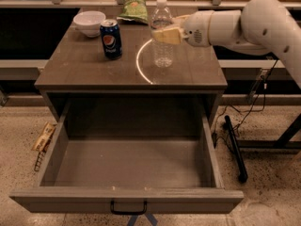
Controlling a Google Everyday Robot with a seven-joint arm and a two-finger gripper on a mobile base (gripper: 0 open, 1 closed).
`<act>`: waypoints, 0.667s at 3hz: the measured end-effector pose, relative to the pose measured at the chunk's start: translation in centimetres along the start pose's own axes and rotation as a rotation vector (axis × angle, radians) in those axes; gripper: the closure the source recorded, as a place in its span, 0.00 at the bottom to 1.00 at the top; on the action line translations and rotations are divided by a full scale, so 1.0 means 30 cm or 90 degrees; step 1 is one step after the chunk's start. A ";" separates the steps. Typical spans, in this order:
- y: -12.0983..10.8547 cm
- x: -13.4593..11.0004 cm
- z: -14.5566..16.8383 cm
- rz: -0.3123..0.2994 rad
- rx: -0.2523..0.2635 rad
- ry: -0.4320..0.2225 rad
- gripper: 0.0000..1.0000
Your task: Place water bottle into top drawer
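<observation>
The water bottle point(163, 55), clear and ribbed with a white cap, stands upright on the cabinet top point(94, 69), right of centre. My gripper point(162, 35) reaches in from the right on the white arm point(244, 22) and sits at the bottle's upper body, with its yellowish tip crossing in front of the bottle. The top drawer point(127, 199) is pulled fully open below the cabinet top. Its inside is empty, and its black handle point(128, 211) faces the front.
A blue Pepsi can point(111, 39) stands left of the bottle. A white bowl point(89, 22) and a green chip bag point(134, 8) lie at the back of the top. A snack wrapper point(43, 136) lies on the floor to the left. Black cables and a bar point(235, 147) lie to the right.
</observation>
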State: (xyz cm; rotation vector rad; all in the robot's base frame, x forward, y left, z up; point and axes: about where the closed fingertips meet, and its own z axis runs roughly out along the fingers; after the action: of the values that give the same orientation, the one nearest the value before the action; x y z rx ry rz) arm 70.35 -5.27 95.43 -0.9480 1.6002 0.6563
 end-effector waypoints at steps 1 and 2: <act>0.130 -0.068 -0.094 0.024 -0.037 -0.026 1.00; 0.245 -0.109 -0.197 0.051 -0.065 -0.047 1.00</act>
State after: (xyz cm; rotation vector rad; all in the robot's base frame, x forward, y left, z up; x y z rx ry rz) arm 61.25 -5.46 99.50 -0.9270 1.5583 0.8265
